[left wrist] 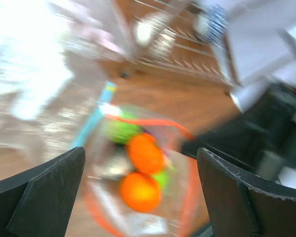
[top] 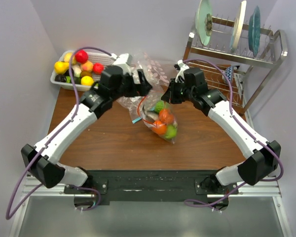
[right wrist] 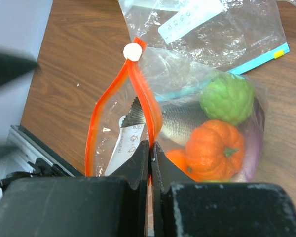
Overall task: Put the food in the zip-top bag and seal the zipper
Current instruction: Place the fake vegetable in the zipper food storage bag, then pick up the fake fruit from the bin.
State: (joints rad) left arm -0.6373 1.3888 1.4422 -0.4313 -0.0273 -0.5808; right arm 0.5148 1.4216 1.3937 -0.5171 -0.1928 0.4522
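The zip-top bag point(top: 160, 122) hangs over the middle of the table, its bottom near the wood. Inside it are food pieces: a green fruit point(right wrist: 227, 98), an orange pumpkin point(right wrist: 214, 148) and a silver fish point(right wrist: 182, 121). My right gripper point(right wrist: 150, 146) is shut on the orange-red zipper point(right wrist: 144, 96), holding the bag up by its mouth. A white slider point(right wrist: 133, 51) sits at the strip's far end, and the mouth gapes on one side. My left gripper point(left wrist: 140, 165) is open just above the bag, touching nothing; its view is blurred. More food point(top: 81, 64) lies in a white basket point(top: 106, 59).
A second clear bag with a blue-green strip point(right wrist: 256, 57) lies behind the held one. A wire dish rack point(top: 227, 64) with plates stands at the back right. The basket is at the back left, close to the left arm.
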